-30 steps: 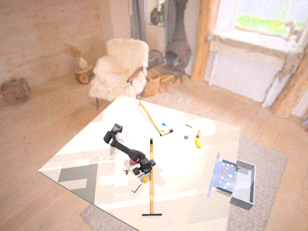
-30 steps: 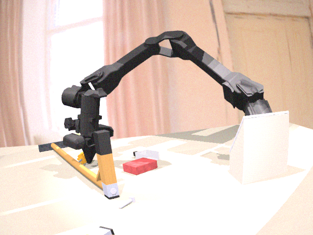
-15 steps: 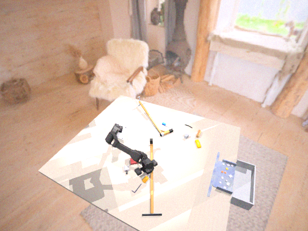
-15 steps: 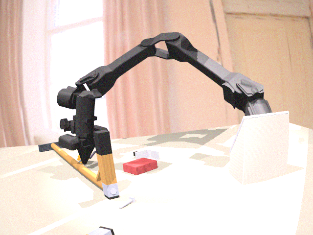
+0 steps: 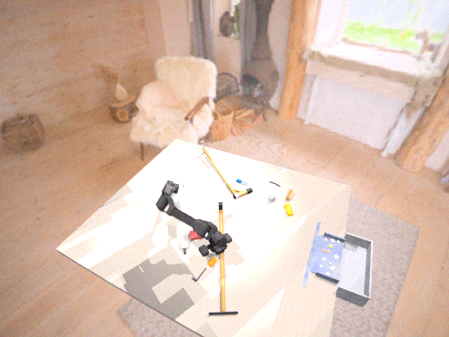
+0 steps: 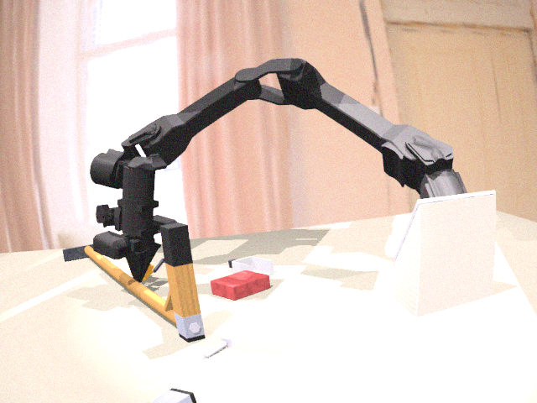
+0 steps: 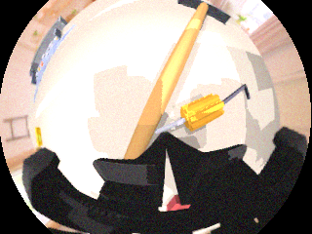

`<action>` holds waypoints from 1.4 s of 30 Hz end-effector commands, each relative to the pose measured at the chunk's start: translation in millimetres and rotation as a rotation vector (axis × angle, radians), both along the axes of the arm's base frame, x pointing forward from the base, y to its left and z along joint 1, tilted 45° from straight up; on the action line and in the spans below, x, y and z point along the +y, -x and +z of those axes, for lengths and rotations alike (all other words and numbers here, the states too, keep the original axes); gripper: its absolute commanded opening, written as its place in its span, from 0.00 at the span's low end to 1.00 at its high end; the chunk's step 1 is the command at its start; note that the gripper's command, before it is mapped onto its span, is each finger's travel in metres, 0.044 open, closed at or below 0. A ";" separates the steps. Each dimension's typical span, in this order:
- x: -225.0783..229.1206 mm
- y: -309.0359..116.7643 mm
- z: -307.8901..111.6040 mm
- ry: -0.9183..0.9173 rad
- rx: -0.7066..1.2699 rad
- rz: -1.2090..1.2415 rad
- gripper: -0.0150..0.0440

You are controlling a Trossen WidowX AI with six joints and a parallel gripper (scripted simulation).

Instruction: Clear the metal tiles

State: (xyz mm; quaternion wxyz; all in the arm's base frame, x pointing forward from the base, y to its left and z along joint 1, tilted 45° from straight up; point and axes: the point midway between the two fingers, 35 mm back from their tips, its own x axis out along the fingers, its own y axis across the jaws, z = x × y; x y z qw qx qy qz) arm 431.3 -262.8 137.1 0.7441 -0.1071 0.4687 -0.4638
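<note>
The claw [image 5: 217,250] [image 6: 138,280] [image 7: 164,135] points down with its fingers together on nothing, near the scraper [image 5: 222,283] [image 6: 130,284] [image 7: 171,75], which lies on the table [image 5: 261,246] [image 6: 325,347] [image 7: 117,63]. Tiles [image 5: 336,256] sit on the plate [image 5: 318,262] beside the box [image 5: 357,237]. No writing is legible.

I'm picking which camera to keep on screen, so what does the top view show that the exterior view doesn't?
Only top: the catch box, the blue bench plate with tiles on it, and the fluffy armchair.

Only exterior: the pink curtain and the gripper's closed, pointed fingertips.

Both: the black arm, the long scraper and the red block.
</note>
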 end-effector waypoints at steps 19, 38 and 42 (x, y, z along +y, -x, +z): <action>6.5 -23.0 -7.0 -0.002 -0.004 0.002 0.25; 11.6 -40.0 -13.3 -0.003 -0.005 0.002 0.25; 12.7 -43.5 -14.8 -0.003 -0.005 0.002 0.25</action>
